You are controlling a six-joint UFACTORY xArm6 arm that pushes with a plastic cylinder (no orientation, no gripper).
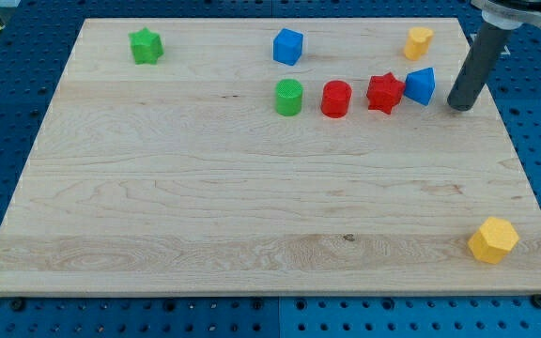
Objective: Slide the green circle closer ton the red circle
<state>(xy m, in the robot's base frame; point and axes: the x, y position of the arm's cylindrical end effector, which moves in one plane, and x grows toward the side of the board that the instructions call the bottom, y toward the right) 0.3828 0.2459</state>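
Green circle and red circle sat close, side by side, above the board's middle.

Nearest the view's bottom lay a yellow hexagon (pixel 493 238) on the wooden board (pixel 205 216). Farther up, the green circle (pixel 289 97) stood just left of the red circle (pixel 335 99), then a red star (pixel 384 92) and a blue block (pixel 421 85); my tip (pixel 460 106), a bare fingerless rod, stood right of them. Farthest were a green star (pixel 146 45), blue cube (pixel 288 46) and yellow block (pixel 418 42).

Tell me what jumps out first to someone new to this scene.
A row of four blocks near the view's top: green circle, red circle, red star and a blue block. My tip stands just right of that blue block. A yellow hexagon sits alone at the bottom right.
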